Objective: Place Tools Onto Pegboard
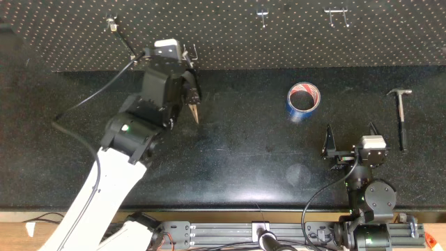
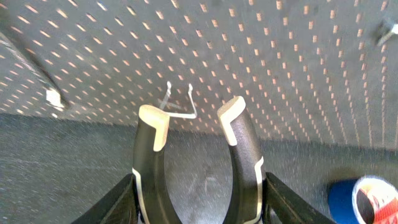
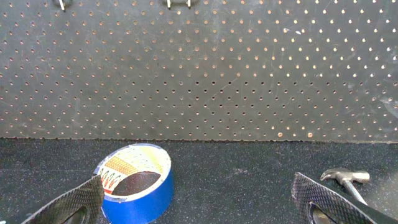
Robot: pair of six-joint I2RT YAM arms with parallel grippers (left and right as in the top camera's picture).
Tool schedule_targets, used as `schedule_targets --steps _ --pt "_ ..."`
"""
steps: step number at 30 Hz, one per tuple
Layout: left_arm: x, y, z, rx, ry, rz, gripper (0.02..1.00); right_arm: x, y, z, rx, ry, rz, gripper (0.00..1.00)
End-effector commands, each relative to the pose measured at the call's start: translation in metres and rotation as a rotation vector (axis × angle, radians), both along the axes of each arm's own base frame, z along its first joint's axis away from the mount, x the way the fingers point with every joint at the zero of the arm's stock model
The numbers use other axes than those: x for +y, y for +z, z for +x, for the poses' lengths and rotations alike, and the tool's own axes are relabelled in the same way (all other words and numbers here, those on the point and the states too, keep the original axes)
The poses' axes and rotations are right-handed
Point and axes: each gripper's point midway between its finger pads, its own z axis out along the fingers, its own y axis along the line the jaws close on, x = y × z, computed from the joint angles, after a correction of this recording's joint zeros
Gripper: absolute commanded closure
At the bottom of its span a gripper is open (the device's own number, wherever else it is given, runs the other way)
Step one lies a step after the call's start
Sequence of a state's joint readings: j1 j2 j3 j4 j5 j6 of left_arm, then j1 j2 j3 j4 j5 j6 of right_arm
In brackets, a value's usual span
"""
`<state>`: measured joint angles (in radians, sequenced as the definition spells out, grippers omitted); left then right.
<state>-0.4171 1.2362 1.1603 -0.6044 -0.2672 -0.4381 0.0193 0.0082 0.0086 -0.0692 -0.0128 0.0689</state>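
Nearest the bottom edge, at the lower right of the top view, the right claw [image 1: 348,136] sits well above the black table [image 1: 230,160] with its fingers spread wide and nothing between them. Beyond it, right of centre, a blue tape roll [image 1: 304,101] lies flat on the table with its hole facing up, well apart from the claw. At the far right of the frame a hammer [image 1: 401,118] lies on the table, head toward the board and handle running down the picture. The tape and the hammer are well apart from each other. Farther up, left of centre, the left arm reaches to the foot of the pegboard [image 1: 279,35]. The left claw [image 2: 193,118] is open and empty there, and its pale fingertips [image 2: 154,121] stand on either side of a small wire hook [image 2: 177,106] that juts from the board. Along the top edge, right of centre, two bare hooks [image 1: 263,14] hang on the pegboard.
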Motion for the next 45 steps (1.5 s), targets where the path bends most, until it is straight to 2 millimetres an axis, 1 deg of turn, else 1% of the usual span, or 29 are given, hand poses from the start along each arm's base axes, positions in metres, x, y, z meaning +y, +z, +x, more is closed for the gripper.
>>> schedule_targets --steps 1,2,3,4,7,8,9,13,16,23,25,26,30,31,33,36,39,42,44,45 --pt "0.036 0.036 -0.001 -0.334 0.114 -0.090 0.991 -0.002 -0.002 0.000 0.003 -0.008 -0.007 0.020" --pt "0.038 0.032 0.007 -0.440 0.130 -0.106 0.989 -0.002 -0.002 0.000 0.003 -0.008 -0.007 0.020" --pt "0.038 0.031 0.010 -0.488 0.121 -0.089 0.991 -0.002 -0.002 0.000 0.003 -0.008 -0.007 0.020" --pt "0.037 0.031 0.017 -0.602 0.105 -0.044 0.991 -0.002 -0.002 0.000 0.003 -0.008 -0.007 0.020" --pt "0.031 0.032 0.034 -0.693 0.046 0.122 0.991 -0.002 -0.002 0.000 0.002 -0.008 -0.007 0.020" --pt "0.028 0.039 0.041 -0.751 0.040 0.163 0.989 -0.002 -0.002 0.000 0.003 -0.008 -0.007 0.020" --pt "0.027 0.039 0.046 -0.774 0.032 0.210 0.989 -0.002 -0.002 0.000 0.003 -0.008 -0.007 0.020" --pt "0.040 0.036 0.059 -0.801 0.071 0.222 0.989 -0.002 -0.002 0.000 0.003 -0.008 -0.007 0.020" --pt "0.044 0.047 0.057 -0.845 0.093 0.212 0.991 -0.002 -0.002 0.000 0.003 -0.008 -0.007 0.020" --pt "0.040 0.034 0.067 -0.845 0.081 0.209 0.991 -0.002 -0.002 0.000 0.003 -0.008 -0.007 0.020" --pt "0.034 0.035 0.067 -0.851 0.054 0.197 0.989 -0.002 -0.002 0.000 0.003 -0.008 -0.007 0.020" --pt "0.035 0.035 0.067 -0.851 0.062 0.166 0.991 -0.002 -0.002 0.000 0.003 -0.008 -0.007 0.020" --pt "0.035 0.045 0.064 -0.893 0.072 0.151 0.989 -0.002 -0.002 0.000 0.003 -0.008 -0.007 0.020" --pt "0.035 0.044 0.065 -0.890 0.072 0.153 0.989 -0.002 -0.002 0.000 0.003 -0.008 -0.007 0.016" --pt "0.036 0.033 0.070 -0.865 0.077 0.163 0.991 -0.002 -0.002 0.000 0.003 -0.008 -0.007 0.020" --pt "0.033 0.025 0.079 -0.872 0.078 0.160 0.989 -0.002 -0.002 0.000 0.003 -0.008 -0.007 0.020" --pt "0.028 0.027 0.092 -0.878 0.071 0.157 0.991 -0.002 -0.002 0.000 0.003 -0.008 -0.007 0.023" --pt "0.024 0.022 0.103 -0.868 0.069 0.160 0.989 -0.002 -0.002 0.000 0.003 -0.008 -0.007 0.020" --pt "0.026 0.020 0.110 -0.869 0.075 0.163 0.991 -0.002 -0.002 0.000 0.003 -0.008 -0.007 0.020" --pt "0.026 0.020 0.116 -0.871 0.077 0.164 0.989 -0.002 -0.002 0.000 0.002 -0.008 -0.007 0.020"
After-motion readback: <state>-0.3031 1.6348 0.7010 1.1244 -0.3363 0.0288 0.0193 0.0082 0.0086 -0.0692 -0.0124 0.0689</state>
